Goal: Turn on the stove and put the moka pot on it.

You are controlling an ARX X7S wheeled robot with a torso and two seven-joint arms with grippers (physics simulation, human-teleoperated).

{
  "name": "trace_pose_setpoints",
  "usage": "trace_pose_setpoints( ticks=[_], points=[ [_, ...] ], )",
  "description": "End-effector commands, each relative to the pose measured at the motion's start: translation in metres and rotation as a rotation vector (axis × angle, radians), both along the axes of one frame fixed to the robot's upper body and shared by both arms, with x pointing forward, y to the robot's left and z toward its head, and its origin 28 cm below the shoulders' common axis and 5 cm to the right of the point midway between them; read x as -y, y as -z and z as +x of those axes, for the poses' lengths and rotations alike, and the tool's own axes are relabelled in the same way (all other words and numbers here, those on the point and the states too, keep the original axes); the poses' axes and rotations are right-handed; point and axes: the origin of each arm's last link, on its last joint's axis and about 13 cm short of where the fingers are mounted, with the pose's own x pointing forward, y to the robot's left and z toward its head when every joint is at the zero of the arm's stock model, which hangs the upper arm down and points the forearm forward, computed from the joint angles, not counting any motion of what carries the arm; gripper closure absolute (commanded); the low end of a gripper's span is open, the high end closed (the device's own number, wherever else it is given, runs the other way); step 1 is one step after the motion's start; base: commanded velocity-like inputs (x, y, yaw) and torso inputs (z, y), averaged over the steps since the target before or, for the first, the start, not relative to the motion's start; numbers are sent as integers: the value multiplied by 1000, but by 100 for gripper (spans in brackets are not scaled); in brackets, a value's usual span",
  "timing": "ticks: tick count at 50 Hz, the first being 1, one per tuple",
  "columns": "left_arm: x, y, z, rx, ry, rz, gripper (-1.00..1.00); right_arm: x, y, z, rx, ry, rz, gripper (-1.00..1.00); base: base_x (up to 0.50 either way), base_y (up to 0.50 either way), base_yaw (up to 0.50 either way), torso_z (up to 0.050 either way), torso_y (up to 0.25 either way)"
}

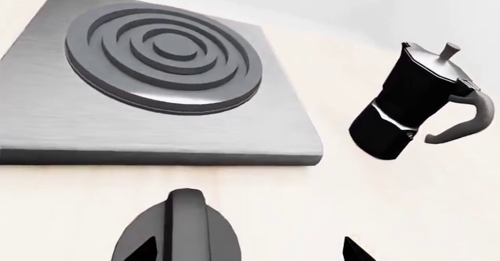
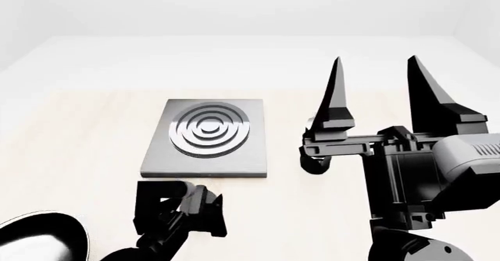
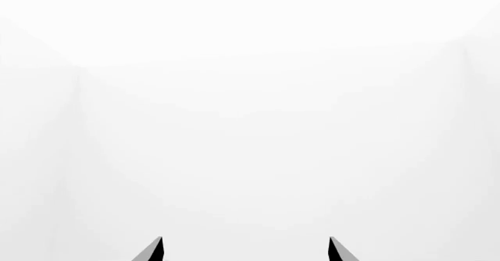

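The stove is a flat grey square plate with raised ring burners, also seen mid-table in the head view. Its round ridged knob sits in front of the plate, by one fingertip of my open left gripper, which hovers low over it. The moka pot, black with a silver lid and curved handle, stands on the table beside the plate, apart from it. From the head, only a dark bit of the pot shows behind my right gripper, which is raised, points upward, open and empty.
A dark round pan with a shiny inside lies at the near left corner of the head view. The pale table stretches around the stove, with white walls behind. The right wrist view holds only blank white.
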Motion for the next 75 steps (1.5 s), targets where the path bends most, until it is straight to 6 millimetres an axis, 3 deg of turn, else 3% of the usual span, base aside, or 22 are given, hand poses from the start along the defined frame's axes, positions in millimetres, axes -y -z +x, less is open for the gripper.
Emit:
trace_pose_setpoints(
  ticks=[1, 17, 75],
  points=[
    [2, 4, 2, -27, -7, 42, -100, 0, 0, -1, 0, -4, 0, -100, 0, 0, 0, 0, 0],
    [3, 7, 6, -45, -30, 105, -100, 1, 2, -1, -4, -4, 3, -100, 0, 0, 0, 0, 0],
    [7, 24, 17, -86, -6, 77, -100, -1, 1, -1, -2, -17, 0, -100, 0, 0, 0, 0, 0]
  ],
)
